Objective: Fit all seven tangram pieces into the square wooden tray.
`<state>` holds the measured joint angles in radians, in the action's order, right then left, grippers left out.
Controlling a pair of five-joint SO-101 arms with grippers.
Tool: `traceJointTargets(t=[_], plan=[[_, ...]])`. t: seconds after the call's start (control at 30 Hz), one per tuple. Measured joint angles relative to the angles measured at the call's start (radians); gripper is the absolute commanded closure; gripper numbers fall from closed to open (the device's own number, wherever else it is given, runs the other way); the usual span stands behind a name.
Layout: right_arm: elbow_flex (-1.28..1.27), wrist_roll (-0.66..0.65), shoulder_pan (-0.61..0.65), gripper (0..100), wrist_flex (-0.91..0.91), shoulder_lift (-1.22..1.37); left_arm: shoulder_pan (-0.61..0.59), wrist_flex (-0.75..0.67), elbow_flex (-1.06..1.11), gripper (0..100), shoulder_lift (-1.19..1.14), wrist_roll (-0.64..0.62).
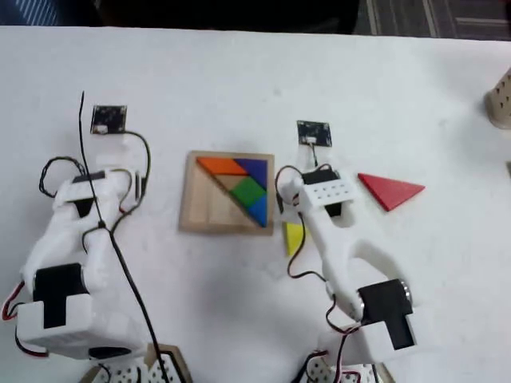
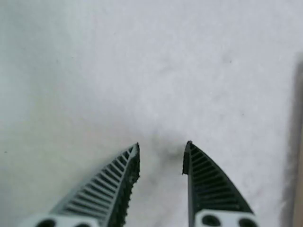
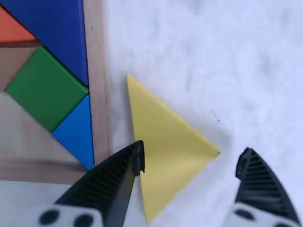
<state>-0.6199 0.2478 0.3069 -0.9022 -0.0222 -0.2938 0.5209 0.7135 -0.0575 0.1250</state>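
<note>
My right gripper (image 3: 193, 157) spread wide over yellow triangle (image 3: 163, 135) at tray's (image 3: 97, 94) four o'clock; one finger (image 3: 118, 175) overlaps it, so closing could skid it.

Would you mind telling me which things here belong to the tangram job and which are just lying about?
Job: wooden tray; orange piece, green piece, dark blue piece and light blue piece in it; yellow triangle beside it, under the open right gripper; red triangle, loose.
Lying about: perforated wooden block.
</note>
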Motion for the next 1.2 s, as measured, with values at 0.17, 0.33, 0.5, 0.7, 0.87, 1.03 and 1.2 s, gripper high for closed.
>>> traceJointTargets(t=[0.17, 0.33, 0.5, 0.7, 0.87, 1.03, 1.2], plan=[[0.0, 0.009, 0.005, 68.8, 0.0, 0.003, 0.0, 0.0, 0.0, 83, 0.0, 0.0], [0.0, 0.009, 0.049, 68.8, 0.0, 0.003, 0.0, 0.0, 0.0, 83, 0.0, 0.0], [0.0, 0.009, 0.048, 68.7, 0.0, 0.003, 0.0, 0.0, 0.0, 83, 0.0, 0.0], [0.046, 0.009, 0.018, 68.7, -0.009, 0.1, 0.0, 0.0, 0.0, 83, 0.0, 0.0], [0.143, 0.009, 0.017, 68.7, -0.072, 0.184, 0.0, 0.0, 0.0, 83, 0.0, 0.0], [0.201, 0.009, 0.015, 69.1, -0.112, 0.227, 0.0, 0.0, 0.0, 83, 0.0, 0.0], [0.219, 0.009, 0.014, 82.7, -0.143, 0.236, 0.0, 0.0, 0.0, 83, 0.0, 0.0]])
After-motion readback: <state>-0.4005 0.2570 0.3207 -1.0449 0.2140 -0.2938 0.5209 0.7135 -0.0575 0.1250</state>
